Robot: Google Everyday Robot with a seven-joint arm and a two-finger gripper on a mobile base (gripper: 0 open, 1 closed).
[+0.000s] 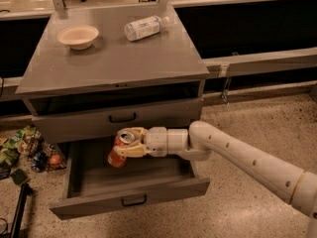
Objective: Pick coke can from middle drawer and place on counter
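The coke can (118, 150) is red with a silver top and hangs tilted above the floor of the open middle drawer (143, 182). My gripper (126, 143) is shut on the coke can, one finger on its far side and one on its near side, and holds it just in front of the closed upper drawer. My white arm (237, 157) reaches in from the lower right. The grey counter (114, 58) is the cabinet top above.
A cream bowl (78, 36) and a clear plastic bottle (143, 27) lying on its side rest on the counter's far part. Snack bags and clutter (22, 148) lie on the floor left of the cabinet. A long grey ledge (262, 61) runs to the right.
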